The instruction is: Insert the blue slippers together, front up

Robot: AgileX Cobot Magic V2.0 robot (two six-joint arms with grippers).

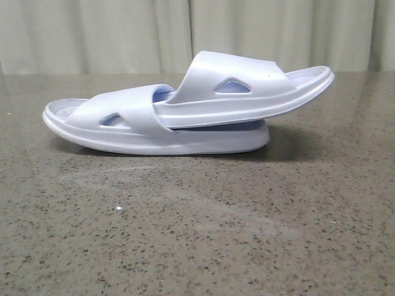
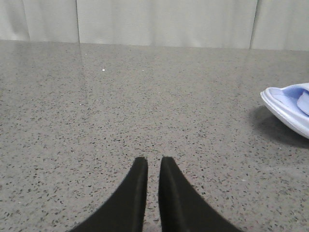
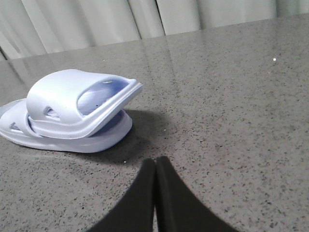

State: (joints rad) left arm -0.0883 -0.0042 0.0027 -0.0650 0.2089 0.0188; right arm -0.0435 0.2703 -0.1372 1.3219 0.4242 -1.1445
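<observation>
Both tools are empty and clear of the footwear: the left gripper (image 2: 153,166) has its black fingers drawn nearly together with a thin slit between, and the right gripper (image 3: 155,166) has its fingers pressed tip to tip. They hover over a grey speckled stone tabletop (image 1: 197,234) backed by a pale pleated curtain (image 1: 92,34). Mid-table the blue slippers (image 1: 191,114) lie nested, the upper slipper (image 1: 247,89) pushed under the lower slipper's (image 1: 123,126) strap, long axis running left to right.
</observation>
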